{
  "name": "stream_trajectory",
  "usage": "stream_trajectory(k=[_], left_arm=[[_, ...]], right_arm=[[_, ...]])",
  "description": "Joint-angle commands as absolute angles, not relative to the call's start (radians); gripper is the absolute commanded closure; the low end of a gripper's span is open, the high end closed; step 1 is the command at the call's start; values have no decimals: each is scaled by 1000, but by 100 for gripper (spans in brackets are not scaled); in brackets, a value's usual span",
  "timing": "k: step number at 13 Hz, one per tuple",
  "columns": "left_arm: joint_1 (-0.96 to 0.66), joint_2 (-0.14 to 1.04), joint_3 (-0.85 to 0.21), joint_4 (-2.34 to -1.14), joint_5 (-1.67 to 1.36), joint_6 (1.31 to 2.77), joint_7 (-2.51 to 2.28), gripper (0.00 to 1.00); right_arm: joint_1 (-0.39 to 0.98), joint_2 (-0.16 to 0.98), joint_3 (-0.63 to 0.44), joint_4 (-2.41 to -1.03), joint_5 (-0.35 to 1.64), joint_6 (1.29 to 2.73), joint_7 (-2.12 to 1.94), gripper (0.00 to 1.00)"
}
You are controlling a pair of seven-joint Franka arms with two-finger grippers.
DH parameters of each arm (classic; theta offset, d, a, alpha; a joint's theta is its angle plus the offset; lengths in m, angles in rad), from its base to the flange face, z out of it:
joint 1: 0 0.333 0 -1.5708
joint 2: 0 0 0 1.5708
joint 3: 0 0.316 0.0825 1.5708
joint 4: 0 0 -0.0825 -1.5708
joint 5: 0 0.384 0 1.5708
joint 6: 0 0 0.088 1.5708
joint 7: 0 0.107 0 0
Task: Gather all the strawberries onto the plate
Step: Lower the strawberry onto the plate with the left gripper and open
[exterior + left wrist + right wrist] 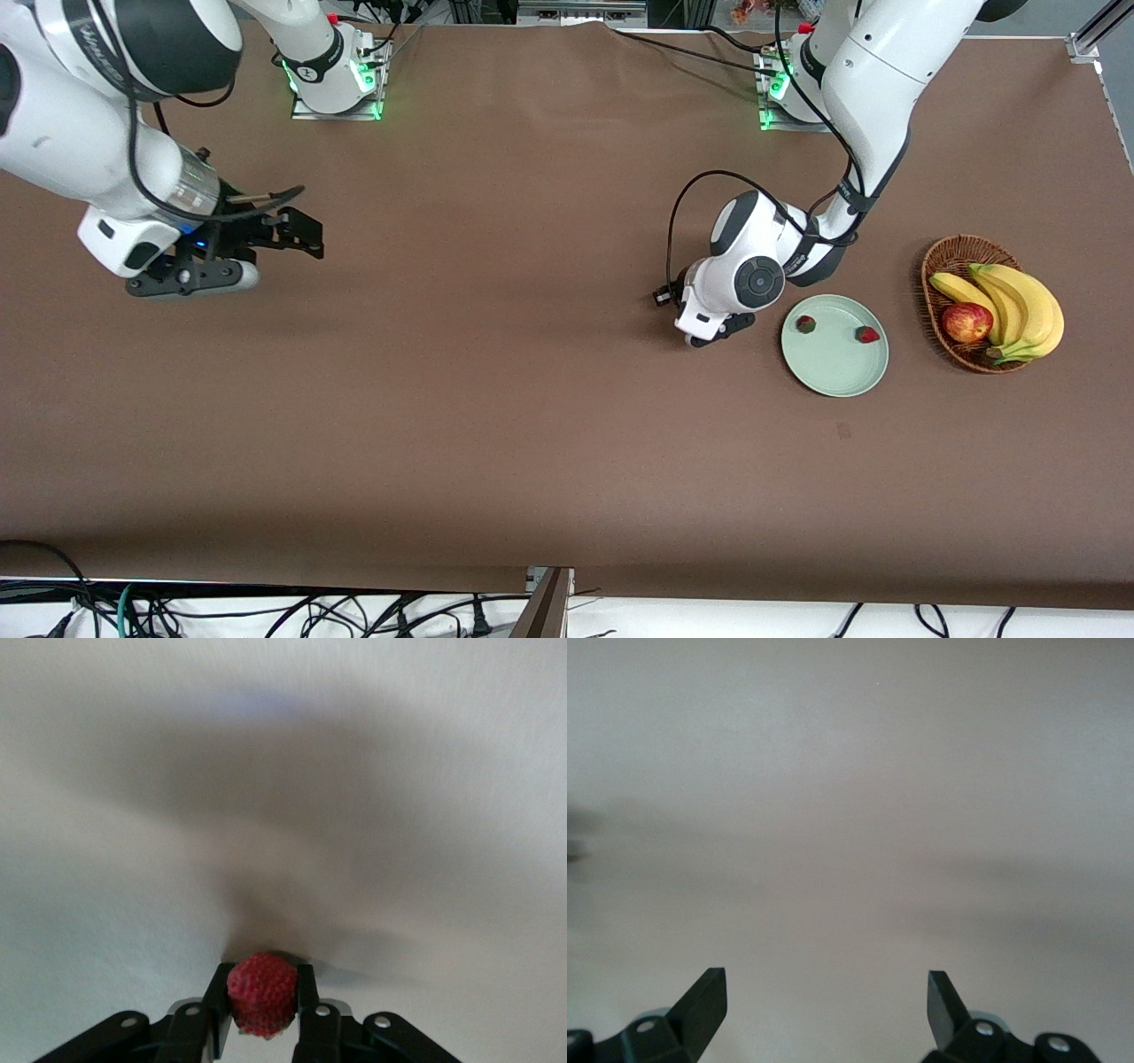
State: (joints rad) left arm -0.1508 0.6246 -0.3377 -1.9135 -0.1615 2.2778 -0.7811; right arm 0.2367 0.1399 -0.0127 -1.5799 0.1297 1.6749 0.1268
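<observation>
The pale mint-green plate (pixel 833 368) lies toward the left arm's end of the table. Two strawberries lie in it, one (pixel 805 324) by the rim nearest my left gripper and one (pixel 867 334) toward the basket. My left gripper (pixel 713 335) is low over the bare table just beside the plate, on the side toward the right arm's end. In the left wrist view it (pixel 261 979) is shut on a third strawberry (pixel 262 992), with table below. My right gripper (pixel 306 235) moves open and empty over the table at the right arm's end, and shows open in the right wrist view (pixel 827 992).
A brown wicker basket (pixel 941 257) with bananas (pixel 1019 306) and a red apple (pixel 966 322) stands beside the plate, farther toward the left arm's end. A brown cloth covers the table. Cables hang along the table's near edge.
</observation>
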Motion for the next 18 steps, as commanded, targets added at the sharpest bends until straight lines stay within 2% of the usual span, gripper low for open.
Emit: stream_trajectory(k=[1, 5, 9, 11, 12, 13, 18], left_arm=[[-108, 617, -331, -1841, -156, 2177, -732, 92], [9, 617, -331, -1685, -63, 1932, -531, 91], [127, 624, -330, -1641, 122, 1916, -260, 91], [170, 658, -330, -1640, 204, 1927, -129, 86], [188, 672, -330, -1640, 221, 1940, -108, 58], [195, 676, -330, -1641, 209, 1962, -110, 1], [199, 666, -331, -1635, 207, 1959, -120, 0]], right_arm=[[189, 37, 37, -1676, 94, 1686, 114, 0], [176, 28, 52, -1651, 60, 1675, 115, 0], [173, 31, 45, -1618, 41, 1675, 115, 0], [173, 32, 19, -1609, 44, 1681, 110, 0], [172, 34, 15, -1594, 43, 1672, 112, 0], [170, 34, 9, -1589, 41, 1646, 110, 0], [167, 38, -15, -1543, 38, 1634, 106, 0]])
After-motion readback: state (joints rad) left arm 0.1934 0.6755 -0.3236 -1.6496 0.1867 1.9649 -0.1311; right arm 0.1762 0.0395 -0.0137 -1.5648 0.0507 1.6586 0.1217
